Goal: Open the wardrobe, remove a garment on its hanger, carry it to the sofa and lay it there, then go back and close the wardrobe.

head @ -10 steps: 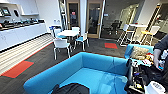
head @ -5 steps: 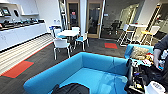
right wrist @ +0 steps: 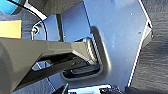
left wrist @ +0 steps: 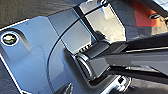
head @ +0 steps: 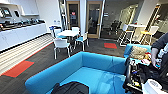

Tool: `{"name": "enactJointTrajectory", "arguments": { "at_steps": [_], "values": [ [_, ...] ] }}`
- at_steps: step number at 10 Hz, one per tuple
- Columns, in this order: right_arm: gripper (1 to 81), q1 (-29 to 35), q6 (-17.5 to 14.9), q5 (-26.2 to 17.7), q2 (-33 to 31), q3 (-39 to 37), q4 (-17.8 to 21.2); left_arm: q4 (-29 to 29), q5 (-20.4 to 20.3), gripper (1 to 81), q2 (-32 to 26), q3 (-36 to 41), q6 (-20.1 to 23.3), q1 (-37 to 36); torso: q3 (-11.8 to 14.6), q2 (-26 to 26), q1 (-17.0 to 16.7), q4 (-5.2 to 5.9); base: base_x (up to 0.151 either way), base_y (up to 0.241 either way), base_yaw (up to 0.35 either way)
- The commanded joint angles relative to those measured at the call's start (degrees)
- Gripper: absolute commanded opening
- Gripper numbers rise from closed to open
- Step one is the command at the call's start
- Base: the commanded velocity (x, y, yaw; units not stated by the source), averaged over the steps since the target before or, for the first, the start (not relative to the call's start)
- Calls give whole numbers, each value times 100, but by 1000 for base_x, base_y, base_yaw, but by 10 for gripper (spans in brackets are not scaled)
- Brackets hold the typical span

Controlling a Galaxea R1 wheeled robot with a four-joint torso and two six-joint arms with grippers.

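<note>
The bright blue sofa [head: 82, 71] spreads across the near part of the head view, its low curved back toward the room. At the near edge of its seat lies a black crumpled bundle, which looks like the garment [head: 71, 88]. I cannot make out the hanger on it. A dark bit of my left gripper [left wrist: 67, 89] and of my right gripper [right wrist: 63, 89] each hang over the robot's own dark plate, with dark carpet beyond. Nothing shows held in either.
A person [head: 160, 53] with a control rig stands at the right, beside a smaller blue seat [head: 131, 48] with a patterned cushion [head: 138, 52]. Beyond the sofa stand a white table [head: 68, 33] with chairs, a kitchen counter [head: 20, 31] at the left, and red carpet patches [head: 18, 68].
</note>
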Motion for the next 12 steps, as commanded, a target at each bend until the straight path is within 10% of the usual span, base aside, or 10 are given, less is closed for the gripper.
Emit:
{"name": "enactJointTrajectory", "arguments": {
  "at_steps": [1, 12],
  "values": [
    [811, 151, -1, -236, 2, -10, -30, 93, 166, 811, 47, -12, -4, -204, 0, 0, 7, 0, -78, 0, 0],
    [811, 186, -1, -244, 11, -10, -30, 84, 166, 811, 48, -12, 5, -204, 2, -6, 7, 0, -14, 0, 0]
  ]
}}
